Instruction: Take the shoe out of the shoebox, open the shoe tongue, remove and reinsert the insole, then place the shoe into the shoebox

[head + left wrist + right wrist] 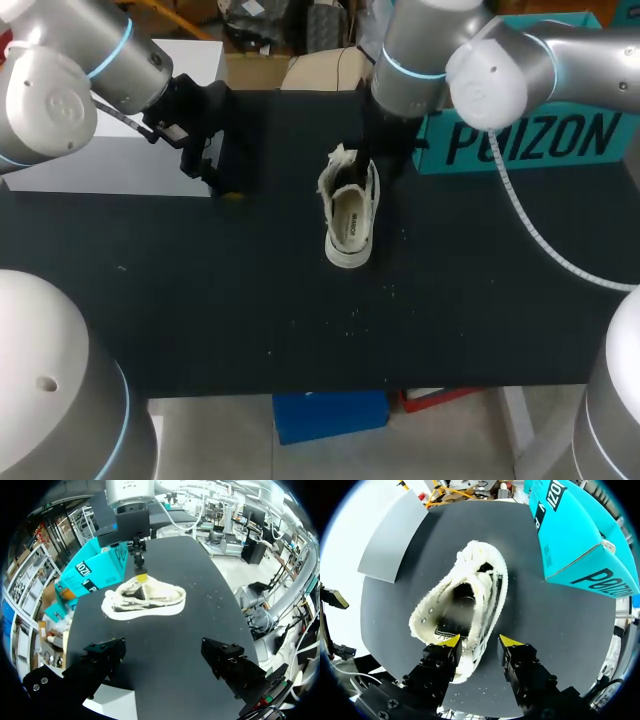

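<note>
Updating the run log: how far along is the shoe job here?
Done: the shoe is out of the shoebox, on the table. In hand: right gripper at the shoe's opening, jaws open astride its rim; left gripper open, apart from it. The insole lies inside; whether it has been out yet, I cannot tell. Left: at least reboxing.

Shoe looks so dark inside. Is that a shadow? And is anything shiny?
Right wrist view: yes, the shoe has its opening in shadow, so its inside is hard to see; head view: bright glare on the silver shell of the right arm; left wrist view: the shoe is evenly lit against the black table.
</note>
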